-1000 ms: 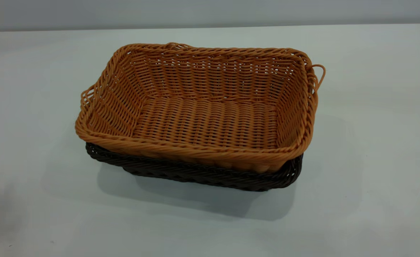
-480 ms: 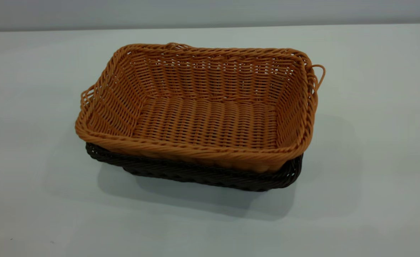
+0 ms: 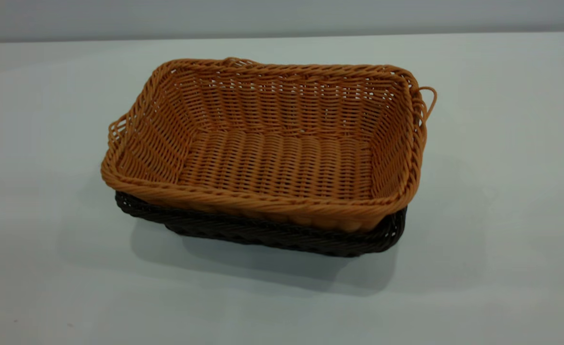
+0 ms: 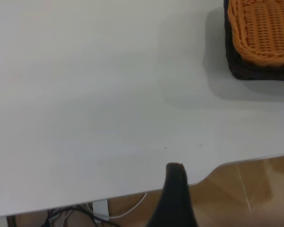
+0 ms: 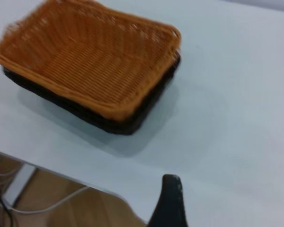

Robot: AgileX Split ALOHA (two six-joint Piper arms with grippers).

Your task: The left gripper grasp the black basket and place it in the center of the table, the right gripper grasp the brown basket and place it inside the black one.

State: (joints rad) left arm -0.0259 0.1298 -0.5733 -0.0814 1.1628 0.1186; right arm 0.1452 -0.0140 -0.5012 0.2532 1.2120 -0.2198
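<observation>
The brown basket (image 3: 277, 148) sits nested inside the black basket (image 3: 272, 235) at the middle of the white table (image 3: 502, 191); only the black rim and lower wall show beneath it. Neither gripper shows in the exterior view. In the left wrist view, my left gripper (image 4: 225, 189) is open and empty over the table's edge, one finger (image 4: 175, 189) showing, far from the nested baskets (image 4: 262, 38). In the right wrist view, my right gripper (image 5: 204, 194) is open and empty, one finger (image 5: 173, 203) showing, well off from the brown basket (image 5: 90, 61) and black basket (image 5: 118, 123).
The table edge (image 4: 132, 191) and the wooden floor (image 4: 255, 194) with cables (image 4: 71, 215) show in the left wrist view. The right wrist view shows the table edge (image 5: 61, 177) and a cable (image 5: 52, 205) below it.
The baskets have not moved. A faint shadow on the table at the exterior view's lower left has faded.
</observation>
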